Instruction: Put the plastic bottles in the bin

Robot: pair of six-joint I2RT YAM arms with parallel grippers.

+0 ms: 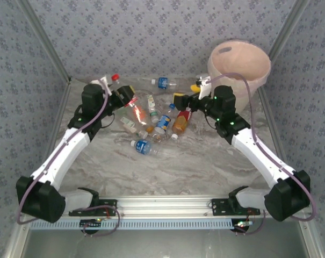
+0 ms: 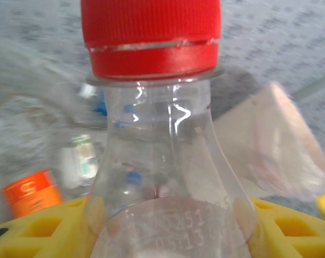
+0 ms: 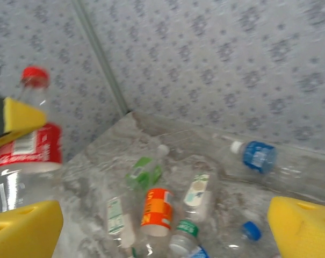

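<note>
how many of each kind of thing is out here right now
held bottle in the left tool: 1
loose bottles: about 12, the pile overlaps
bin: 1
total: about 14

The left arm [image 1: 65, 153] and right arm [image 1: 261, 158] are built alike: smooth white link shells between chunky black joint housings, with black bases bolted to a ribbed aluminium rail [image 1: 167, 207]. A pale lilac cable [image 1: 229, 74] loops loosely along each arm. Far from the rail, small green lights [image 1: 232, 122] glow on the right arm's black joint. The left tool [image 1: 129, 98] and right tool [image 1: 182, 102] are black, with bright yellow pads [image 2: 38, 228] moulded with square recesses.
</note>
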